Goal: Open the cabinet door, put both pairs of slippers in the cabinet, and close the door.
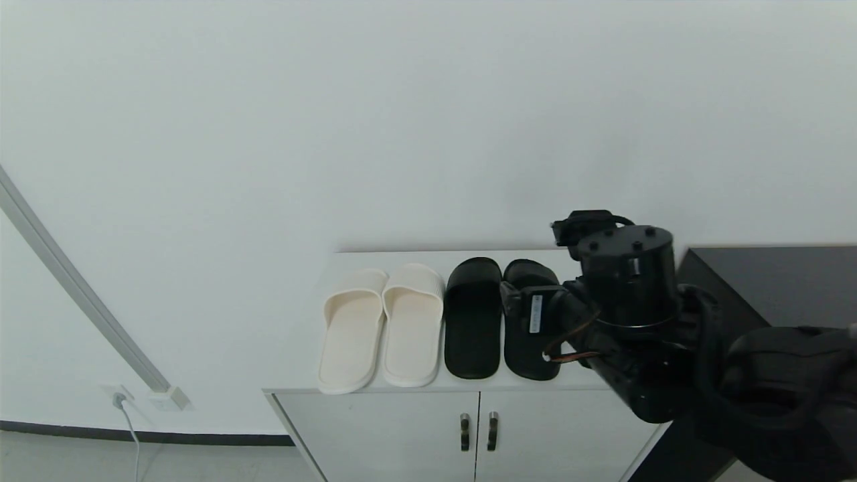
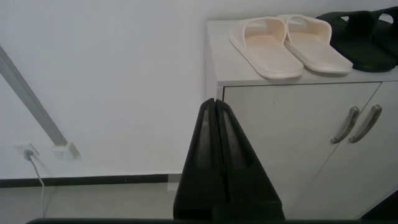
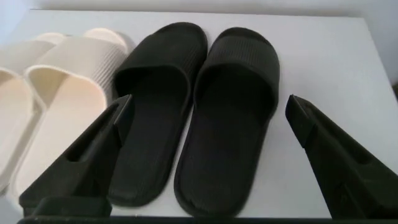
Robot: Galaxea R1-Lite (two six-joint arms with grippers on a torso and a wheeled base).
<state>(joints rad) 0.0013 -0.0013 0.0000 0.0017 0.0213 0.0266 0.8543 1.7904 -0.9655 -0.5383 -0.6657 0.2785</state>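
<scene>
A white cabinet [image 1: 402, 435] stands against the wall with both doors closed; its two dark handles [image 1: 478, 431] meet at the middle. On its top lie a cream pair of slippers [image 1: 381, 328] and, to their right, a black pair [image 1: 499, 320]. My right gripper [image 3: 209, 102] hovers open over the black slippers [image 3: 205, 106], the left finger over the pair and the right one off to its right. The right arm [image 1: 622, 301] covers part of the rightmost black slipper. My left gripper [image 2: 215, 104] is shut on nothing, low and to the left of the cabinet's front corner [image 2: 217, 87].
A black table [image 1: 770, 281] adjoins the cabinet on the right. On the wall to the left, a grey conduit [image 1: 73, 281] slants down to a socket with a plugged cable [image 1: 120, 400]. Bare floor lies left of the cabinet.
</scene>
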